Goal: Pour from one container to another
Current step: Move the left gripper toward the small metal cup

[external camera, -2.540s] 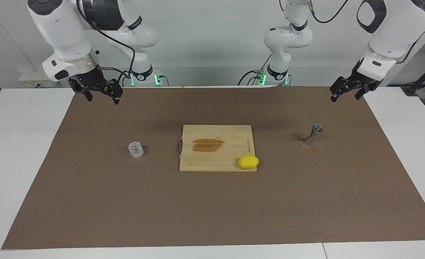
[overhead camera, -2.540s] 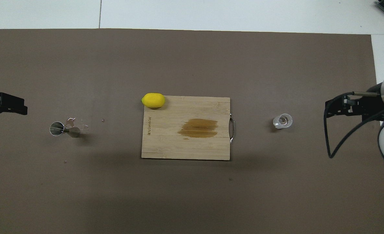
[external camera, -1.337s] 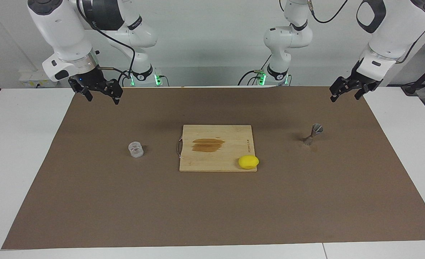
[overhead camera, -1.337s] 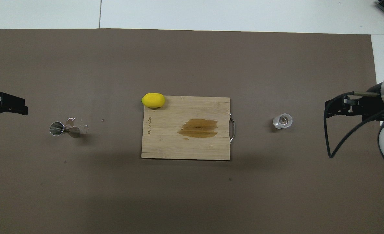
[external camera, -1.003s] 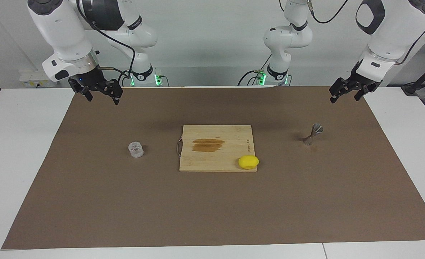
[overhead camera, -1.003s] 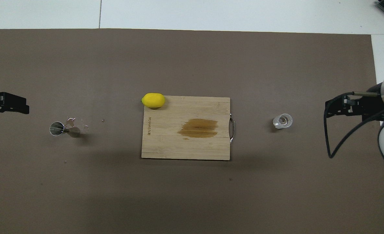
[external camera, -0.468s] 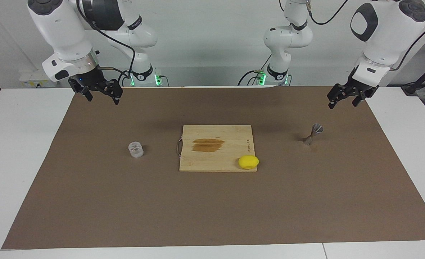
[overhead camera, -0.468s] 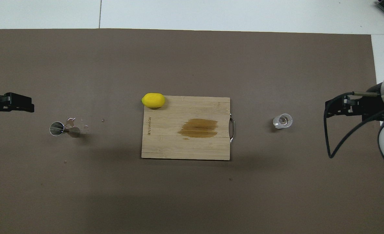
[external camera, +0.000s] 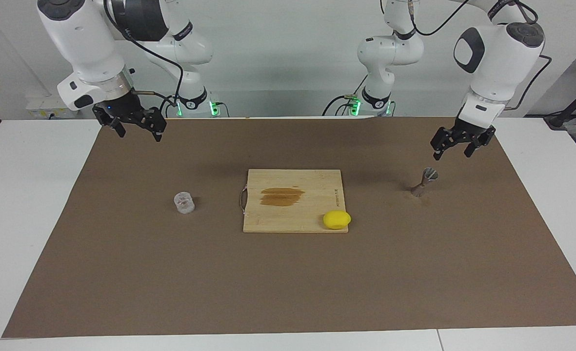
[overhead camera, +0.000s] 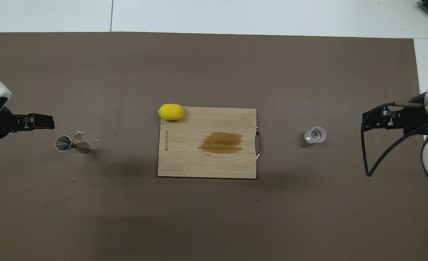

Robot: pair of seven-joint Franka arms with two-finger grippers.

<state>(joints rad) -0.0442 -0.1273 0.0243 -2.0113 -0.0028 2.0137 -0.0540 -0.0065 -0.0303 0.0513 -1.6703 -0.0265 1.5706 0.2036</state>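
1. The glass cup (external camera: pixel 184 202) stood upright on the brown mat (external camera: pixel 288 292), between the cutting board (external camera: pixel 292 201) and the right arm's end of the table. It looked thick-walled and ribbed, so I judged it stiff, fairly heavy for its size, and breakable if knocked or dropped. The ribs ought to give fingers some bite, though glass is slick. The sensible hold seemed to be across the middle of its side wall, below the rim.

2. The jigger (external camera: pixel 425 181) stood on the mat toward the left arm's end, well apart from the cup with the board between them. It looked light, rigid and narrow-waisted, so easy to topple. If it had to be steadied, the waist was the place to take it. A few small wet-looking spots (overhead camera: pixel 87 137) lay on the mat just beside it.

3. The left gripper (external camera: pixel 454 146) hung over the mat close to the jigger, well above it, its fingers spread and holding nothing.

4. The right gripper (external camera: pixel 134 126) hovered over the mat at the right arm's end, waiting, fingers apart and empty, well away from the cup.

5. By my count: one glass cup, one jigger, one cutting board with a brown stain (external camera: pixel 282 196), one lemon (external camera: pixel 337 220) at the board's corner, one mat, two arms.
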